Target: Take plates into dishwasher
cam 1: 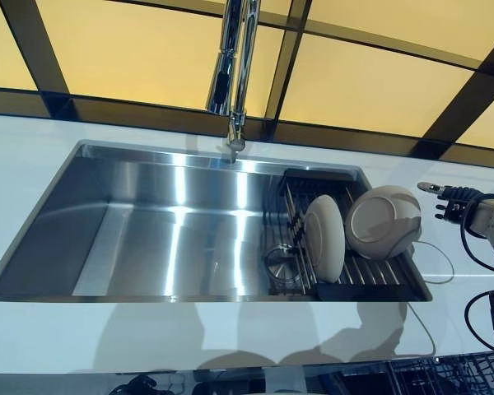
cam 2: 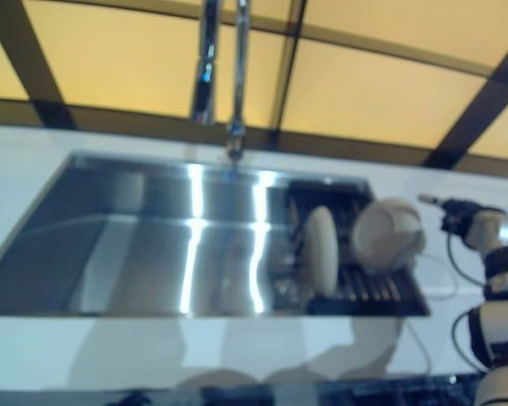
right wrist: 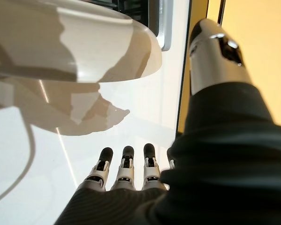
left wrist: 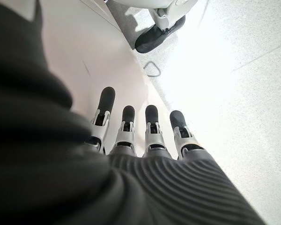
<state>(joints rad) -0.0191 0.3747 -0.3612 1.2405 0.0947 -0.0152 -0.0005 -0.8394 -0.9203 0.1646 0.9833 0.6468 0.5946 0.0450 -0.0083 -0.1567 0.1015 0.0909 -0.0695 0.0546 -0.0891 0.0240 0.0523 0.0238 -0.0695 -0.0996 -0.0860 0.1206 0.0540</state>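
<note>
We logged two plates, one upright (cam 1: 324, 237), one tilted (cam 1: 384, 221), in a rack (cam 1: 370, 273) at the sink's (cam 1: 148, 230) right end, right hand (cam 1: 456, 202) just right of them, fingers straight, left hand (left wrist: 145, 136) relaxed, holding nothing, over the floor (left wrist: 243, 84).

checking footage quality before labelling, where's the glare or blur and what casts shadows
Left eye view: sharp, bright streaks of glare on the sink floor. Right eye view: blurred throughout, plates soft-edged. Left wrist view: floor washed out white past the left hand. Right wrist view: a plate throws a shadow on the counter beyond the right hand.
</note>
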